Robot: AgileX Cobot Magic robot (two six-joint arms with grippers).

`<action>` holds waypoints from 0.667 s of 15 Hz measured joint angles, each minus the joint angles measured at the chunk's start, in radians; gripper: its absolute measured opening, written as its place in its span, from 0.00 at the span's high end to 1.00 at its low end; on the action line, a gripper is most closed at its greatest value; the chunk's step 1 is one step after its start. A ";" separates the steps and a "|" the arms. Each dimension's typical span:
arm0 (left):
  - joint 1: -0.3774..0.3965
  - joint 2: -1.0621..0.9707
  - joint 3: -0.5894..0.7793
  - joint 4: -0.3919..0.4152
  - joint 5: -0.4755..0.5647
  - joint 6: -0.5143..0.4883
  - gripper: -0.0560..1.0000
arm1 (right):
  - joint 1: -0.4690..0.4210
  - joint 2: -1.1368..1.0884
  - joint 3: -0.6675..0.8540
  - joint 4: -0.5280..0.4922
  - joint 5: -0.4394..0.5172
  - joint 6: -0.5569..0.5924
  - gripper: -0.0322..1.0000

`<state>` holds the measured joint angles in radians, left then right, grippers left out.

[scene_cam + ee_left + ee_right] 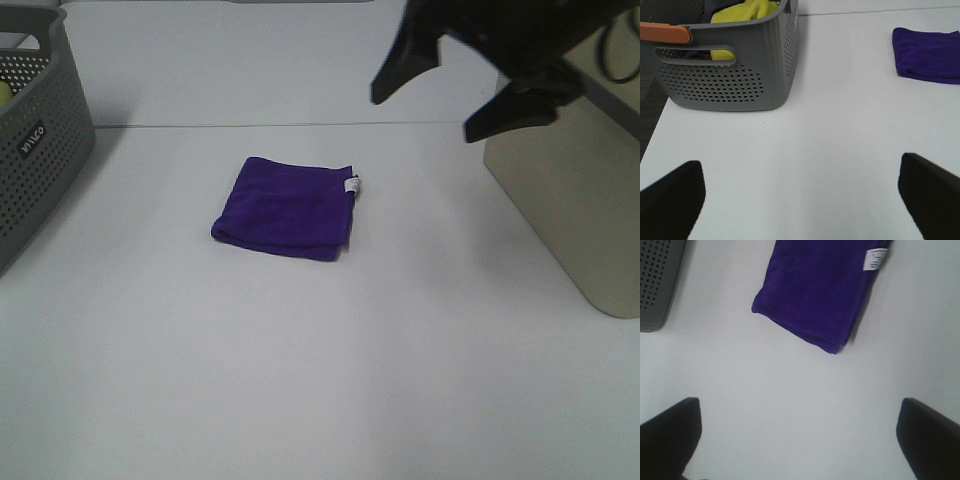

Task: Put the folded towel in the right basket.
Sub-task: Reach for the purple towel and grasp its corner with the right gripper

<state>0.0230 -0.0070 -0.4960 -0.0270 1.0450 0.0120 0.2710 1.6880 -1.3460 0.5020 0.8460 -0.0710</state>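
The folded purple towel (286, 207) with a small white tag lies flat on the white table, left of centre. It also shows in the left wrist view (929, 54) and the right wrist view (822, 287). The right basket (572, 205) is a beige bin at the table's right edge. My right gripper (450, 85) is open and empty, held high at the upper right, above and right of the towel; its fingers (670, 432) frame the right wrist view. My left gripper (800, 197) is open and empty over bare table; it is out of the exterior view.
A grey perforated basket (35, 130) stands at the left edge, with a yellow cloth (747, 12) inside and an orange handle (665, 31). White table (320, 380) spreads around the towel.
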 joint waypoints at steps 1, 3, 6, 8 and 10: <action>0.000 0.000 0.000 0.000 0.000 0.000 0.01 | 0.024 0.099 -0.077 0.002 -0.002 0.000 0.04; 0.000 0.000 0.000 0.000 0.000 0.000 0.01 | 0.034 0.292 -0.234 0.001 0.017 0.004 0.04; 0.000 0.000 0.000 0.001 0.000 0.000 0.01 | 0.034 0.539 -0.493 -0.041 0.076 0.033 0.04; 0.000 0.000 0.000 0.001 0.000 0.000 0.01 | 0.034 0.595 -0.549 -0.046 0.085 0.035 0.04; 0.000 0.000 0.000 0.001 0.000 0.000 0.01 | 0.034 0.658 -0.580 -0.048 0.092 0.047 0.04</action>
<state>0.0230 -0.0070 -0.4960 -0.0260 1.0450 0.0120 0.3050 2.3460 -1.9260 0.4540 0.9380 -0.0240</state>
